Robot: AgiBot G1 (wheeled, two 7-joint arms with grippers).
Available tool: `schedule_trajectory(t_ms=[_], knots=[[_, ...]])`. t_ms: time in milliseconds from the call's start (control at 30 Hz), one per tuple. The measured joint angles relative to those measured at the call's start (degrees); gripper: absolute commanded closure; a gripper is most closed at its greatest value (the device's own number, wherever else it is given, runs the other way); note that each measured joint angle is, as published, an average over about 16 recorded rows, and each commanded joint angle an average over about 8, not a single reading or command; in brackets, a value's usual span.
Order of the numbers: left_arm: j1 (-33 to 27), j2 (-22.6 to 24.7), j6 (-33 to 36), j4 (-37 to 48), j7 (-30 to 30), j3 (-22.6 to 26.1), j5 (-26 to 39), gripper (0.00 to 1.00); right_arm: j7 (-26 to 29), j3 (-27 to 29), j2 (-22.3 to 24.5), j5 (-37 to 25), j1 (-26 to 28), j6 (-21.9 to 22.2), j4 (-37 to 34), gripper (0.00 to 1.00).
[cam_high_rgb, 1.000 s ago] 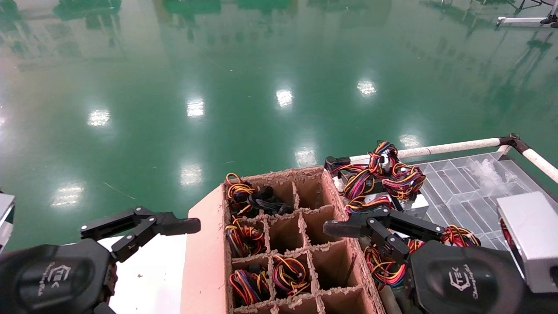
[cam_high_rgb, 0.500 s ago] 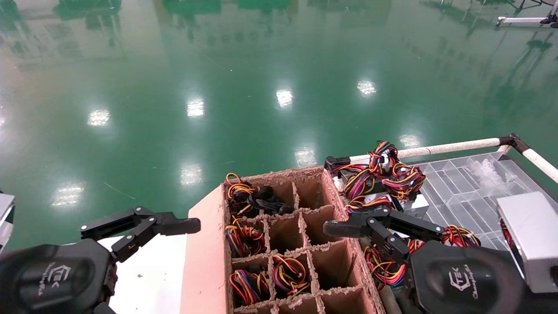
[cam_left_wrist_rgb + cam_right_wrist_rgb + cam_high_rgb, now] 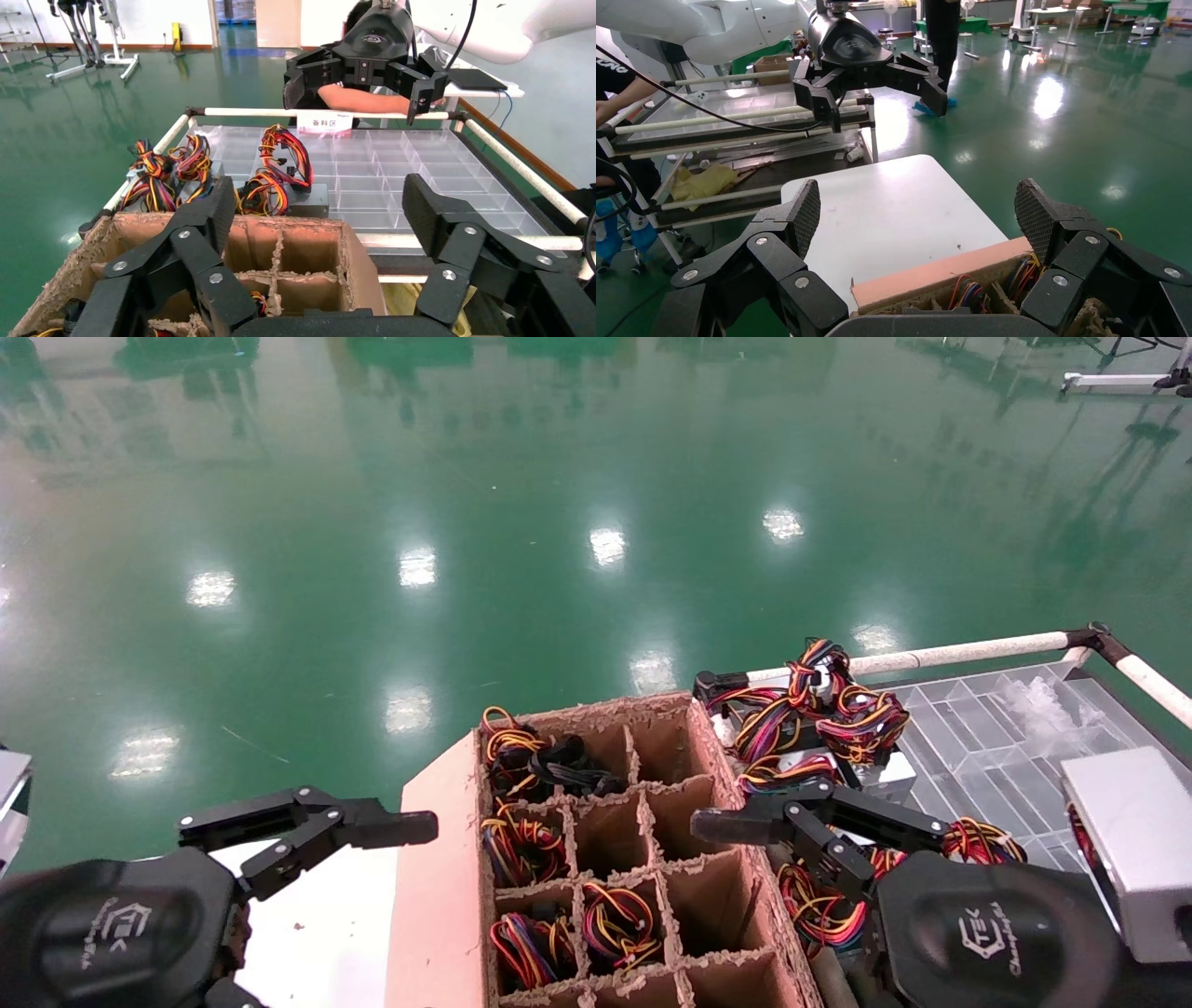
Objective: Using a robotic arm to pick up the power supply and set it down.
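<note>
The left gripper [image 3: 307, 829] has begun to close slightly beside the divided cardboard box [image 3: 438, 896], fingers spread, holding nothing, above the white tabletop [image 3: 317, 933]; the right gripper [image 3: 736, 831] hangs released at the box's other edge; the power supply [image 3: 875, 770] lies on the clear tray [image 3: 1006, 728], just beyond it.

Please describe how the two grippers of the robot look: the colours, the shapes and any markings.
Both the left gripper and the right gripper have rounded black housings with a white logo, black linked fingers with silver rivets, and textured finger pads. A silver power supply sits behind the right one.
</note>
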Motion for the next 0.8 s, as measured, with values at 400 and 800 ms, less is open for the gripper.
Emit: schedule_trajectory(t_ms=[400,800], knots=[[0.00,0.00,0.00,0.00,0.00,0.00,0.00,1.00,-0.01,-0.02,-0.01,-0.07,-0.01,0.05,-0.02,0.00],[-0.01,0.00,0.00,0.01,0.01,0.01,0.00,1.00,-0.89,-1.98,-2.30,-4.64,1.25,2.16,-1.75,0.00]])
